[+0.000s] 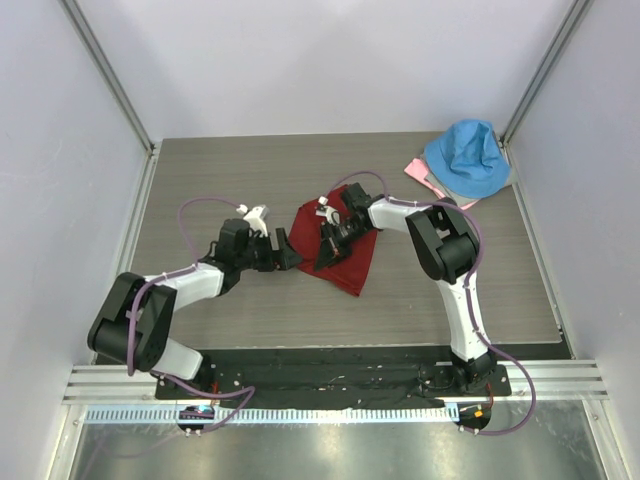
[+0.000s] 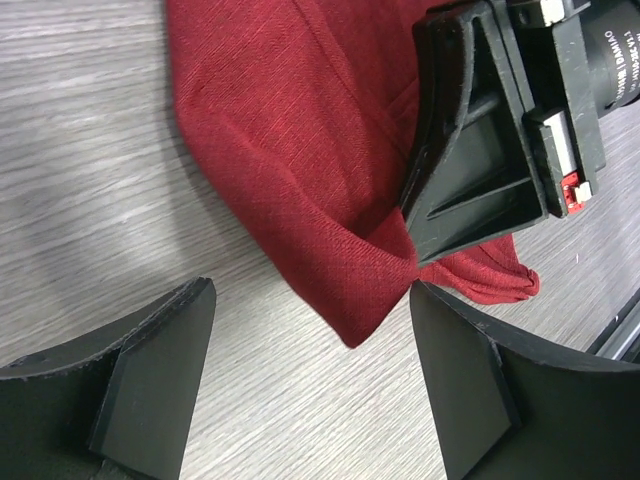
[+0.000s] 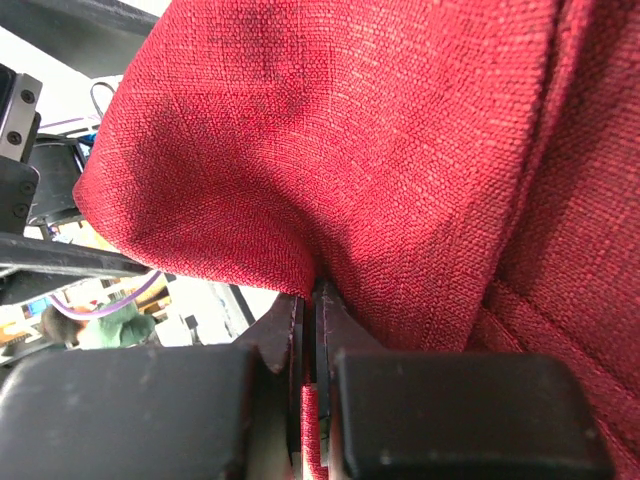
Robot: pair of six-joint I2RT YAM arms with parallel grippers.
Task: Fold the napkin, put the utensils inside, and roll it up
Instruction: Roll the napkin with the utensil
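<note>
Left gripper (image 2: 310, 300): jaws spread wide, empty, just beside the napkin (image 1: 352, 255). Napkin: dark red, bunched at the centre of the table (image 1: 230, 170), one fold clamped in the closed right gripper (image 3: 308, 315). Blue cloth (image 1: 465, 158) over pink cloth (image 1: 417, 170): far right corner.

Dark red napkin (image 1: 352, 262), plain woven cloth, folded over into layers w/ a pointed corner toward the near edge. Lies approx mid-table, one fold lifted & pinched.
</note>
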